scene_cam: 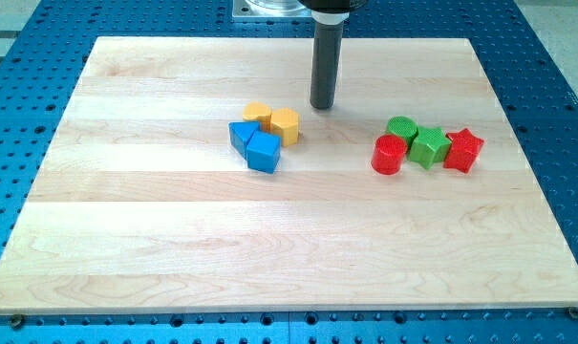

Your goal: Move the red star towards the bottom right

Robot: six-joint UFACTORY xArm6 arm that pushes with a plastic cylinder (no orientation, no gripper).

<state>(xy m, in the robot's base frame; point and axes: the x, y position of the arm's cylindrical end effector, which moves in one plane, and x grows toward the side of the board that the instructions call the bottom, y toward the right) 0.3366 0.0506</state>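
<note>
- Red star [463, 150]: right half of the surface [269, 258], nearer the right edge than any other block, about mid-height between top and bottom edges.
- Star touches the green block [429, 147] on its left side; red cylinder [389, 155] sits left of that, green cylinder [401, 128] just behind. All four form one tight cluster.
- Open room: bare wood between star and right edge, and the full stretch from star down to the bottom right corner.
- My tip [323, 106]: on the surface near the top edge, centre; well apart from the star, up and to its left. No claw on this rig, only a rod, touching no block.
- Second cluster left of centre: two yellow blocks [285, 125] [257, 115], two blue blocks [264, 151] [241, 135], all bunched together. Tip is just beside the nearer yellow one, up-right of it.
- Surface: pale wood board on a blue perforated base [40, 38].
</note>
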